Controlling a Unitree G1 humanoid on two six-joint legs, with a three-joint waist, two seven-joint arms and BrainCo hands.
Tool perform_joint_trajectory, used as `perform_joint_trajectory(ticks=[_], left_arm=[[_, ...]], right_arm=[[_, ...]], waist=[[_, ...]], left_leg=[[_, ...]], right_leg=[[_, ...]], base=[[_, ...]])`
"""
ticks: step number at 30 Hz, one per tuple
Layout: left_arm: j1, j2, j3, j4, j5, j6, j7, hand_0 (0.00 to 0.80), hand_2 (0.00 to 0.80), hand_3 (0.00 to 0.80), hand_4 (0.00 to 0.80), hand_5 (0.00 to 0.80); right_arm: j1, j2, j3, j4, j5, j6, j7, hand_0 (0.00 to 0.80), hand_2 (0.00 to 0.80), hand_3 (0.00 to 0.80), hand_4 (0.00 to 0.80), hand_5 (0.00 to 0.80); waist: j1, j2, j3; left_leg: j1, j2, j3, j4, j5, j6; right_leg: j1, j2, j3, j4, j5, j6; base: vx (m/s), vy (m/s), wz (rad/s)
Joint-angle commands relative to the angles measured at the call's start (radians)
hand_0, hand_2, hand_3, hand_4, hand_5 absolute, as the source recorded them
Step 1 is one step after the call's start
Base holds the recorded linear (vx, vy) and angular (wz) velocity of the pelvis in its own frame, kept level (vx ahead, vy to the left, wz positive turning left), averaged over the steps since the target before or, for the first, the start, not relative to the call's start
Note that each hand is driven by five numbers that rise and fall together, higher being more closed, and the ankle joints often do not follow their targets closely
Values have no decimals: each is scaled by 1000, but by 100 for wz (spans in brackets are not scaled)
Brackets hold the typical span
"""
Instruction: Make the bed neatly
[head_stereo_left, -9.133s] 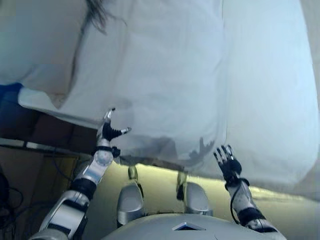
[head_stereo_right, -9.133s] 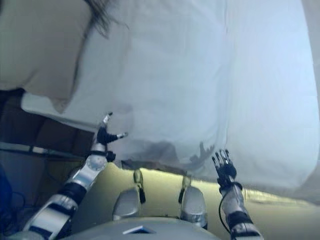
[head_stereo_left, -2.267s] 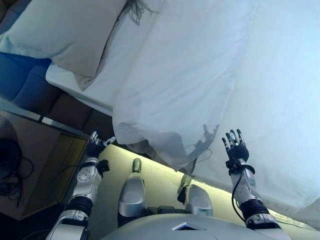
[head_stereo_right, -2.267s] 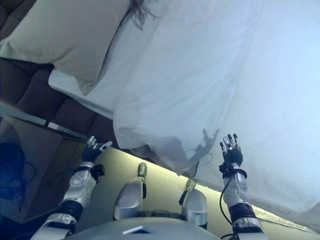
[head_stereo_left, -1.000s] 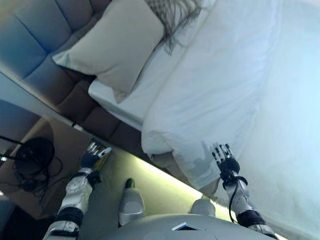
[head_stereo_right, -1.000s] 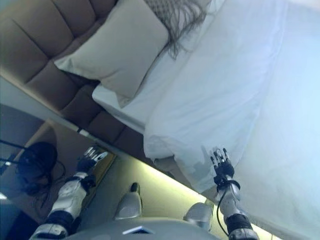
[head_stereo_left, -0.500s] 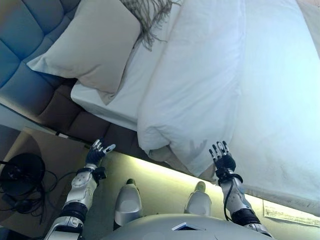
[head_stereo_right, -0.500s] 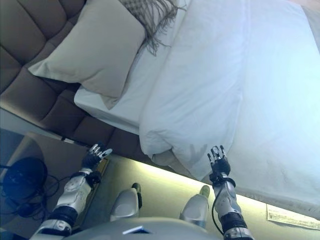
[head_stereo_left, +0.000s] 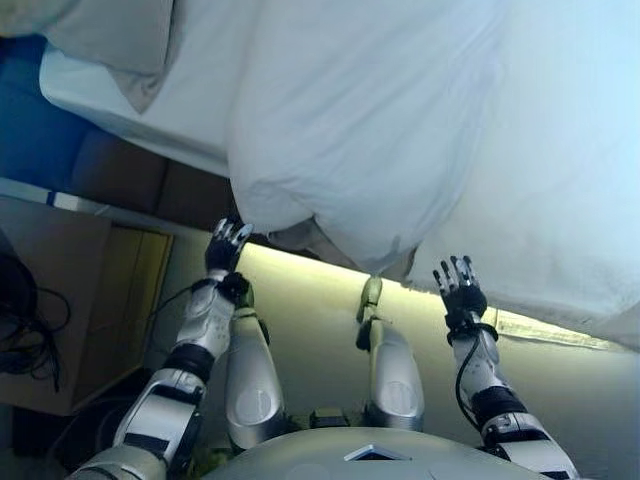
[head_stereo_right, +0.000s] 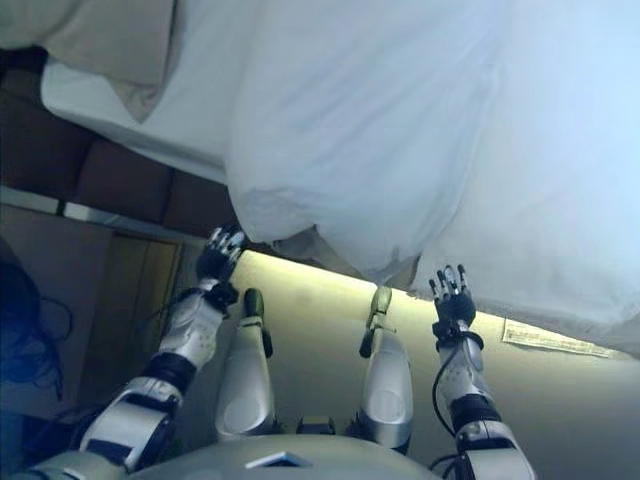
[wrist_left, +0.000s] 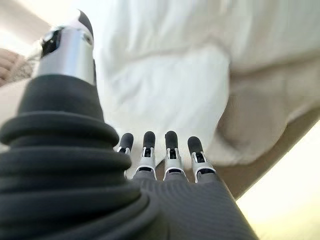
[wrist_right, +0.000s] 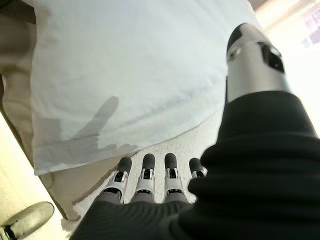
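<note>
Left hand (head_stereo_left: 226, 246) open, just below duvet (head_stereo_left: 380, 130)

The bed (head_stereo_left: 130, 115) fills the upper part of the frame, its mattress edge running from the upper left down toward the right. A white duvet (head_stereo_left: 400, 110) lies over most of it, its rumpled lower corner hanging off the near side at the centre of the frame. A beige pillow (head_stereo_left: 120, 40) sits in the upper left corner, on the white sheet. Below the bed, pale floor (head_stereo_left: 320, 300) shows along the lit base.
</note>
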Motion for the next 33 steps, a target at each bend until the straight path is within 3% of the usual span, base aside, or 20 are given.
perform_joint_trajectory(ticks=[1, 3, 6, 7, 12, 18, 24, 33], left_arm=[[-32, -24, -12, 6, -153, 8, -99, 0, 0, 0, 0, 0], [-39, -64, -20, -1, -316, 57, -174, 0, 0, 0, 0, 0], [-44, -115, 28, -8, -599, 179, -282, 0, 0, 0, 0, 0], [-41, -122, 39, -12, -624, 196, -296, 0, 0, 0, 0, 0], [-26, -150, -31, -42, -625, 185, -292, 0, 0, 0, 0, 0], [-7, -159, -39, -38, -684, 280, -324, 0, 0, 0, 0, 0], [-8, -169, -73, -38, -628, 271, -284, 0, 0, 0, 0, 0], [-22, -130, -34, -24, -673, 276, -296, 0, 0, 0, 0, 0]], right_arm=[[-5, -30, -32, -87, 22, -73, 26, 0, 0, 0, 0, 0], [-28, -27, -22, -104, 15, -80, 17, 0, 0, 0, 0, 0], [-54, -13, -5, -105, 15, -93, -4, 0, 0, 0, 0, 0], [-62, -7, -2, -100, 19, -96, -7, 0, 0, 0, 0, 0], [-71, 13, 26, -117, 52, -126, -7, 0, 0, 0, 0, 0], [-87, 17, 40, -133, 75, -157, -14, 0, 0, 0, 0, 0], [-99, 28, 47, -150, 91, -196, -24, 0, 0, 0, 0, 0], [-103, 13, 53, -203, 105, -232, -39, 0, 0, 0, 0, 0]], waist=[[-5, 5, 8], [-10, 3, 29], [-8, -9, 52], [-7, -13, 59], [10, -25, 87], [31, -31, 108], [49, -46, 129], [59, -82, 138]], left_leg=[[6, -1, 25, -72, 83, 37], [-14, 2, 25, -70, 89, 40], [-33, 7, 24, -44, 62, 32], [-40, 12, 23, -38, 60, 30], [-61, 20, 22, -56, 82, 33], [-96, 18, 0, -34, 82, 38], [-143, 12, -18, 3, 73, 44], [-300, 21, -68, 226, -7, 74]], right_leg=[[-17, -40, 22, 140, -82, 47], [-40, -38, 25, 154, -88, 45], [-62, -40, 33, 191, -118, 52], [-67, -39, 30, 195, -120, 49], [-61, -30, 4, 169, -102, 45], [-68, -41, -22, 177, -98, 45], [-91, -48, -38, 189, -92, 46], [-233, -54, -2, 372, -150, 25]], base=[[-62, -32, 8], [-63, -39, 2], [28, -77, 1], [-35, -88, 2], [-13, -98, 0], [16, -63, 8], [9, -51, 8], [-11, -46, 1]])
